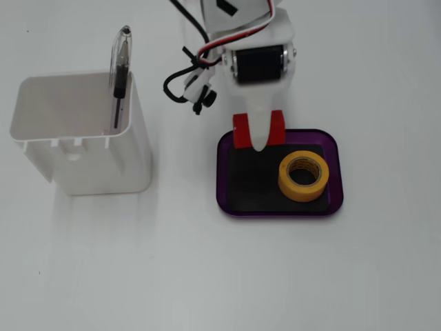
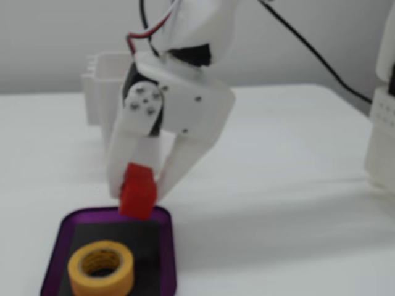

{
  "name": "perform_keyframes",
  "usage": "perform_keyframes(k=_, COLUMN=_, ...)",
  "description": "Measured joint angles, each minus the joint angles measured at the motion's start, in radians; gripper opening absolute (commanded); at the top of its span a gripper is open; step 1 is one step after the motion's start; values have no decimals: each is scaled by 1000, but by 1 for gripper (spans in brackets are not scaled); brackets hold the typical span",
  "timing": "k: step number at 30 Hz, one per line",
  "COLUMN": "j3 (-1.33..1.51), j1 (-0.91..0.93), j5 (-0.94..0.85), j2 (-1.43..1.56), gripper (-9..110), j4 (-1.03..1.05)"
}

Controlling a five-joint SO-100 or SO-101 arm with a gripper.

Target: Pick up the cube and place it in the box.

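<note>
On my table, by count: one red cube [image 1: 241, 131], one purple box [image 1: 335, 200], one yellow tape roll [image 1: 304, 176] — and one white container [image 1: 103, 162] with one pen [image 1: 120, 76]. One gripper [image 1: 256, 141] — mine — makes six things.

Red cube [image 1: 258, 129], glossy purple box [image 1: 333, 196] with black floor, yellow tape roll [image 1: 304, 176], white container [image 1: 83, 138], white bench [image 1: 207, 276]
</note>
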Motion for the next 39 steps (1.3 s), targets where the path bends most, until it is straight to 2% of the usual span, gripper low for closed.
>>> perform_keyframes(k=7, j3=-71, j1=-9, j5=0, j2=-103, gripper=-1, j4=-3)
perform_keyframes(k=21, j3=-74, j1=-8, j5=0, j2=-109, gripper=0, j4=-3)
perform_keyframes(k=28, j3=-74, j1=-2, j5=0, j2=-109, gripper=10, j4=-3)
perform_keyframes(k=39, j3=-117, j1=2, j5=0, j2=-109, gripper=11, j4=92)
